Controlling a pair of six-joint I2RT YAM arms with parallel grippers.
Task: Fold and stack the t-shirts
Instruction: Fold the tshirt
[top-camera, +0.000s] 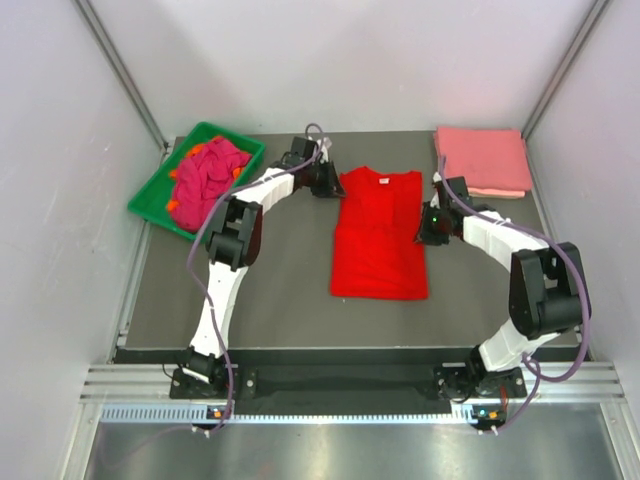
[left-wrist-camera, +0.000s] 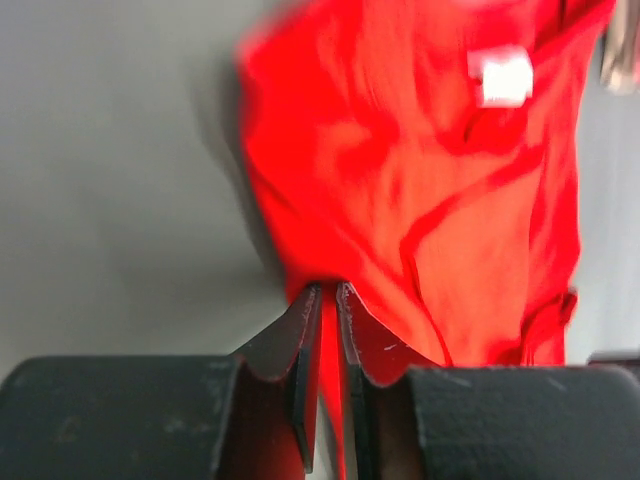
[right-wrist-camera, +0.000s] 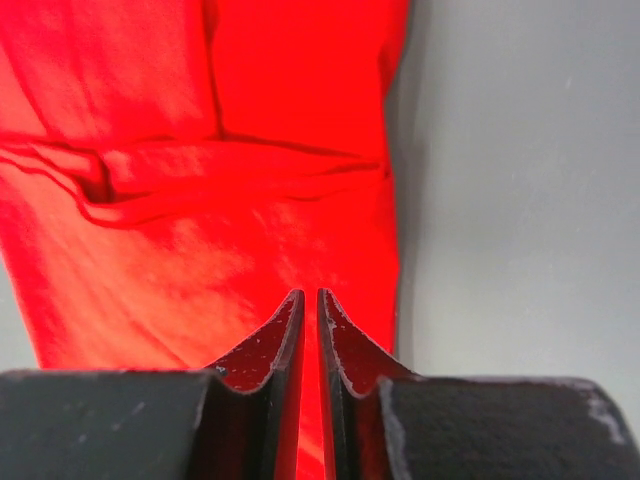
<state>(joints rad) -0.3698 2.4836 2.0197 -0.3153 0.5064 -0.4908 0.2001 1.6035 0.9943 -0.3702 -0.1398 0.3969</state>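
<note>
Red t-shirt (top-camera: 378, 240), pink stack (top-camera: 482, 158), magenta heap (top-camera: 205, 180), green tray (top-camera: 155, 218)

The left arm (top-camera: 216, 305) and the right arm (top-camera: 497, 238) share one build: glossy white shell links joined by chunky black joint housings (top-camera: 545, 288), which are bulkiest at the elbows. A grey-purple cable (top-camera: 587, 310) runs in slack loops along each arm, up from a black base (top-camera: 200, 378) near the bottom edge. A small green light (top-camera: 436, 213) glows right of centre. In the wrist views, the left gripper (left-wrist-camera: 329, 292) and right gripper (right-wrist-camera: 309, 295) have matte black fingers (right-wrist-camera: 262, 350). These taper to thin, faintly scuffed blades above grainy black blocks.
</note>
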